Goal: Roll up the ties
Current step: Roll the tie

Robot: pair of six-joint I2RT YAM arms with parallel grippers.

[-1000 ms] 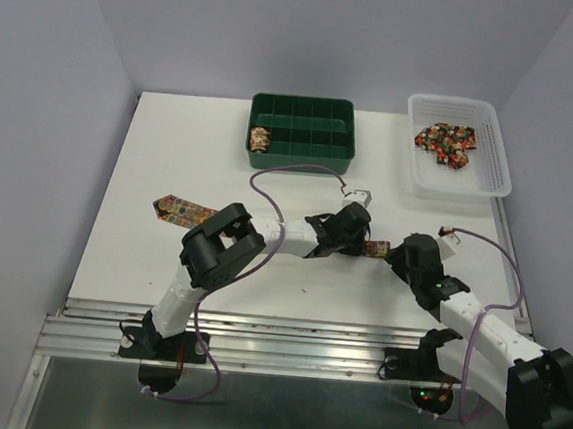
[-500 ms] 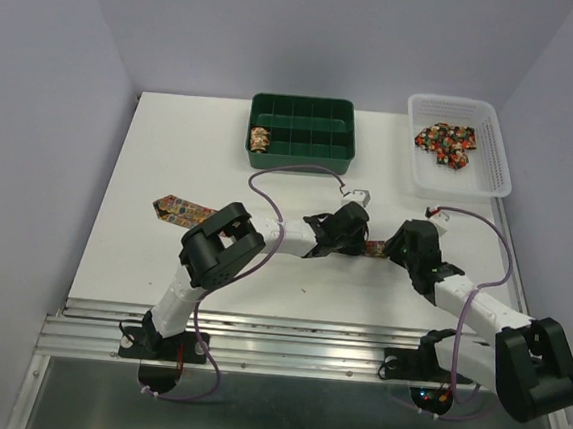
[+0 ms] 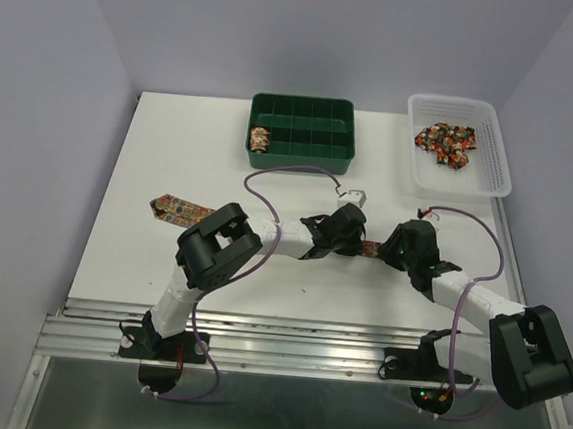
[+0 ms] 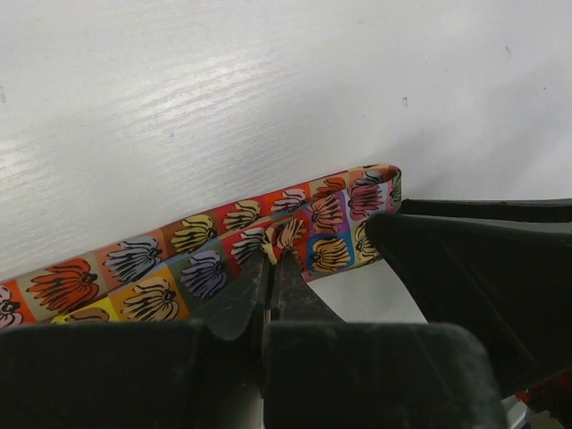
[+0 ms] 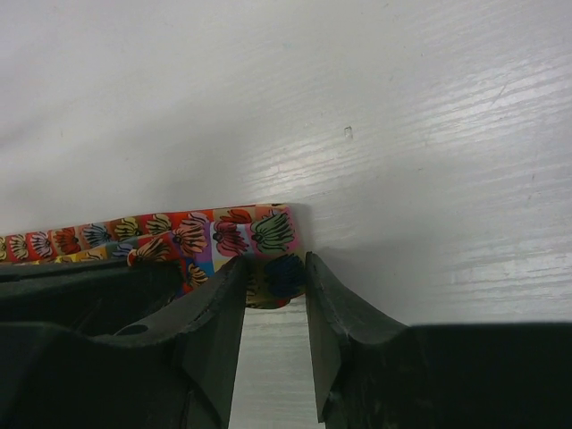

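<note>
Flat across the middle of the white table (image 3: 150, 162), a long narrow fabric tie with a multicoloured patchwork print (image 3: 177, 208), right end folded over. Pinched tight on a fold at its edge, the left gripper (image 4: 271, 259); narrowed around the folded tip, fabric filling the gap, the right gripper (image 5: 275, 268). Farther back, one rolled tie (image 3: 260, 138) in the leftmost compartment of a green divided tray (image 3: 301, 162); more loose ties (image 3: 446, 143) in a white mesh basket (image 3: 498, 168).
</note>
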